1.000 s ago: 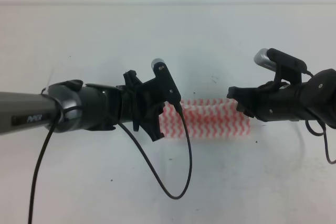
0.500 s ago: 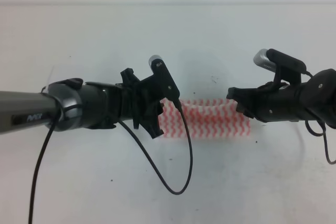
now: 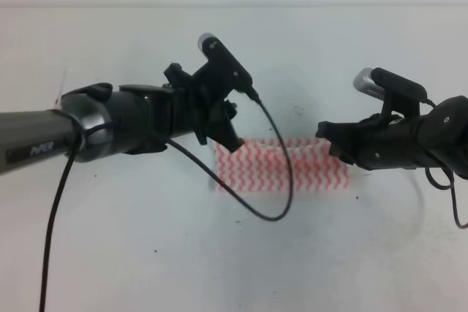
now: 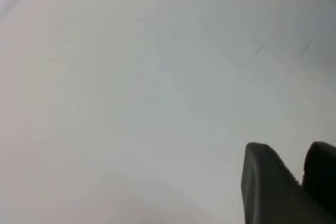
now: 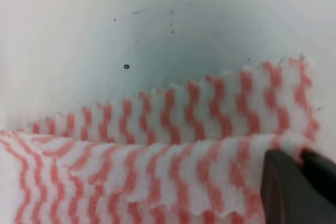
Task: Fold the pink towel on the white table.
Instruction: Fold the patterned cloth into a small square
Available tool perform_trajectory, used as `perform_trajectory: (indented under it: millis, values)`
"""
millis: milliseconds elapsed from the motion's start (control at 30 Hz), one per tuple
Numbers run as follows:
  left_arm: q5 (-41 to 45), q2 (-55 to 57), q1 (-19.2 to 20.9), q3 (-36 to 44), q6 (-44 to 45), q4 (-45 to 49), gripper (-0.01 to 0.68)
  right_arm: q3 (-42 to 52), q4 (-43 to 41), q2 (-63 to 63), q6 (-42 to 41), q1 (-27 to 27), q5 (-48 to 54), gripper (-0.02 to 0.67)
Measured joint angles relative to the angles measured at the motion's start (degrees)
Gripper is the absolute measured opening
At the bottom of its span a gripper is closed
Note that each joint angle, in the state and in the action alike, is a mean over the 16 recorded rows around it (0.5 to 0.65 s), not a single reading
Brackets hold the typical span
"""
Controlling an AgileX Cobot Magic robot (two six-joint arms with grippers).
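Observation:
The pink towel [image 3: 281, 166] lies as a folded strip on the white table [image 3: 146, 253], right of centre. My left gripper [image 3: 231, 137] hovers above the towel's far left corner with its fingers together and nothing in them. The left wrist view shows only bare table [image 4: 131, 77] and the two close fingertips [image 4: 268, 182]. My right gripper [image 3: 329, 144] is at the towel's right end. In the right wrist view its gripper [image 5: 302, 162] is shut on the folded edge of the towel [image 5: 157, 156].
The left arm's black cable [image 3: 270, 210] loops down over the towel's middle. Tiny dark specks [image 5: 126, 66] dot the table behind the towel. The table's far edge [image 3: 234, 5] runs along the top.
My left gripper has risen and moved back from the towel's left end, uncovering that end. The cable loop has swung right. The right arm has not moved.

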Motion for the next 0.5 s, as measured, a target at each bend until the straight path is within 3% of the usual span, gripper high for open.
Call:
perform_trajectory:
  millis: [233, 500]
  values:
    - [8.7, -0.2, 0.0, 3.6, -8.0, 0.8, 0.154, 0.0, 0.0, 0.0, 0.0, 0.0, -0.2, -0.017]
    - [13.5, 0.9, 0.0, 6.8, -9.0, 1.6, 0.149, 0.0, 0.1, 0.0, 0.0, 0.0, -0.2, -0.014]
